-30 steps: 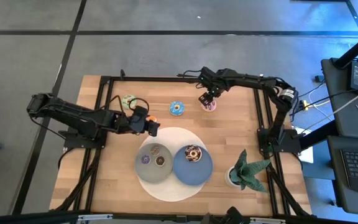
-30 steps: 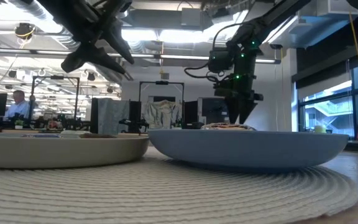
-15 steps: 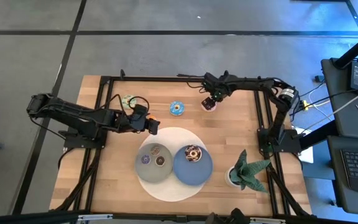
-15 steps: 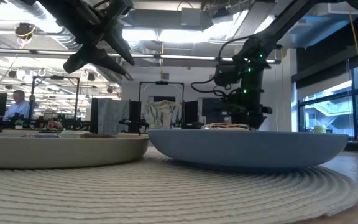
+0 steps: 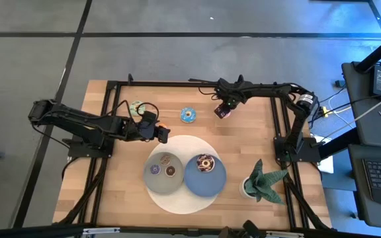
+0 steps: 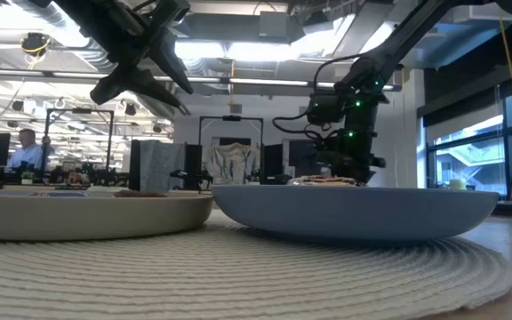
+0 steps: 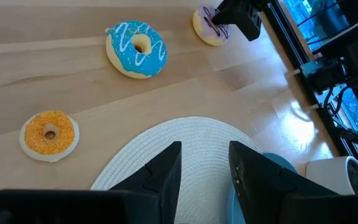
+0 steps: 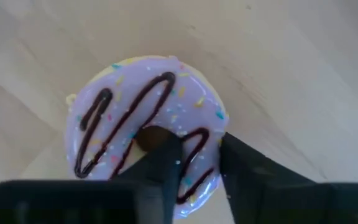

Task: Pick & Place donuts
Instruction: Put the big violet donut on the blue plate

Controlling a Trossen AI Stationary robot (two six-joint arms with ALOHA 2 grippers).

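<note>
A pink-iced donut (image 5: pixel 225 114) with a dark drizzle lies flat on the wooden table at the far right. My right gripper (image 8: pixel 194 146) is down on it. A blue donut (image 7: pixel 137 48) and an orange one (image 7: pixel 48 134) lie on the wood, and a yellow-green one (image 5: pixel 136 107) lies farther left. My left gripper (image 7: pixel 204 155) hovers open over the far-left edge of the white mat (image 5: pixel 177 198), holding nothing. The grey plate (image 5: pixel 152 182) holds three tiny donuts. The blue plate (image 5: pixel 207 185) holds a chocolate one (image 5: pixel 205 162). My right gripper has one finger (image 8: pixel 163 152) in the pink donut's hole and the other (image 8: pixel 238 158) outside its rim. The strip of ring (image 8: pixel 199 142) between them is pinched. The fingers come from above, pointing down. The donut lies flat on the table.
A potted plant (image 5: pixel 262 182) stands at the near right. Black frame rails (image 5: pixel 278 119) run along the table's sides. In the low view, a person (image 6: pixel 27 147) sits far off in the room behind the table.
My right gripper has come down onto the pink donut, and its arm has stretched out flatter. The donut has stayed in place on the table.
</note>
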